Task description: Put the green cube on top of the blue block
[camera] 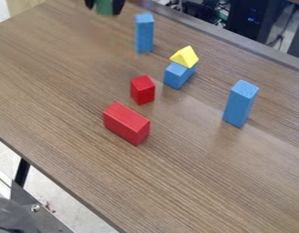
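Camera view: we see the black two-finger hand closed on the green cube at the top edge, near an upright blue block on the brown wood-grained desk.

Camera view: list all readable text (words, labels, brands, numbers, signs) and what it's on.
No readable text.
Green cube, rear blue block, right blue block, short blue block: no lettering visible.
Yellow block, small red block, large red block: same.
Black equipment behind the table: small blue marks, too small to tell whether text or lights.
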Tool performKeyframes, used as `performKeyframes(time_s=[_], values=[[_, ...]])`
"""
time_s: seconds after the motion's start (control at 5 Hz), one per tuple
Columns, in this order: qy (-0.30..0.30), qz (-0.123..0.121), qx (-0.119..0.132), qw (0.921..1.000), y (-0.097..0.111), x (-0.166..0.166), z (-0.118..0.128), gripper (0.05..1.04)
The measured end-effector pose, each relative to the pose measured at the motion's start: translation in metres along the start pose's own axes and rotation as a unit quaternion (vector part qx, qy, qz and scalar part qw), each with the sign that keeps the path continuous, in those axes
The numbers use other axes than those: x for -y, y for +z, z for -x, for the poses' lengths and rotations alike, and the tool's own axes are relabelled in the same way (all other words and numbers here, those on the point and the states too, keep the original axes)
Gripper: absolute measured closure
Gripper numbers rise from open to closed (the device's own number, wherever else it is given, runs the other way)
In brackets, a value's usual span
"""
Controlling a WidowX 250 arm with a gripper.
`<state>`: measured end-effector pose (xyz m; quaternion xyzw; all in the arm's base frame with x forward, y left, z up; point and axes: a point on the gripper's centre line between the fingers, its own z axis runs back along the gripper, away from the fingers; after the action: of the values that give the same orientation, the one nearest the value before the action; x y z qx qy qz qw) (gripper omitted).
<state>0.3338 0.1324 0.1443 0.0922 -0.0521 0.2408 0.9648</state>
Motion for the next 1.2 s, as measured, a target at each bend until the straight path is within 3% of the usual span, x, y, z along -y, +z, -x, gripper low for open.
performKeyframes(time_s=[0.6,1.2], values=[[-0.079,0.016,-0.055,0.9952,-0.02,0.011,-0.026,0.534],[-0.102,0.02,-0.051,0.9933,-0.029,0.021,-0.037,0.534]])
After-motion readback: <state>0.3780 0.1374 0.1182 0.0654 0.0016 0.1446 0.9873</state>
